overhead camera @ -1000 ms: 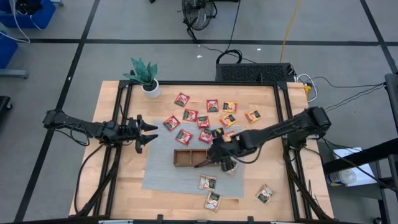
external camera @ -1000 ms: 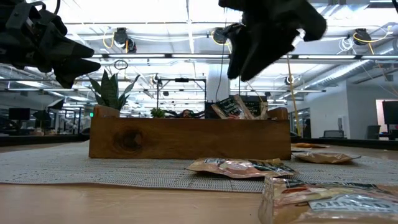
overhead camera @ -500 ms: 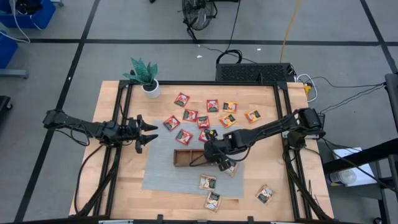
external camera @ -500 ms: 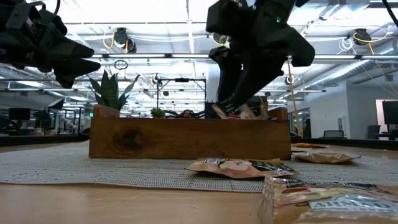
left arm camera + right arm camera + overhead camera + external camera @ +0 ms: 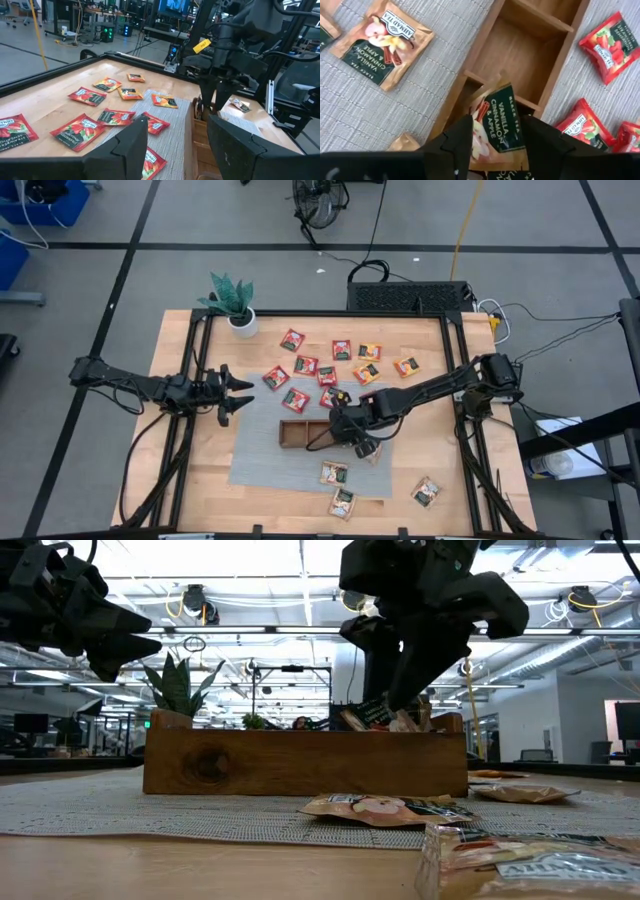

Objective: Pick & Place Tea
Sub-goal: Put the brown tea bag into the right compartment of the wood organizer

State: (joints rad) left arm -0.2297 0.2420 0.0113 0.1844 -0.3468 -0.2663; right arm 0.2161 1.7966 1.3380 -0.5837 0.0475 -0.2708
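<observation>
Right hand (image 5: 492, 145) over tray (image 5: 520, 55), vanilla sachet (image 5: 495, 125) partly hidden

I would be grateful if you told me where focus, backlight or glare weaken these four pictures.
Low view: the nearest sachet is soft, and bright ceiling lights leave both arms as silhouettes. Right wrist view: the right hand blurs dark at the bottom, yet the green-and-white sachet label reads clearly. Left wrist view: the left hand is soft. High view: even light, no glare.

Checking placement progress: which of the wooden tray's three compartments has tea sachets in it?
The end compartment under the right gripper: a Vanilla Cinnamon & Apple sachet stands in it. The wooden tray's other two compartments show bare wood.
</observation>
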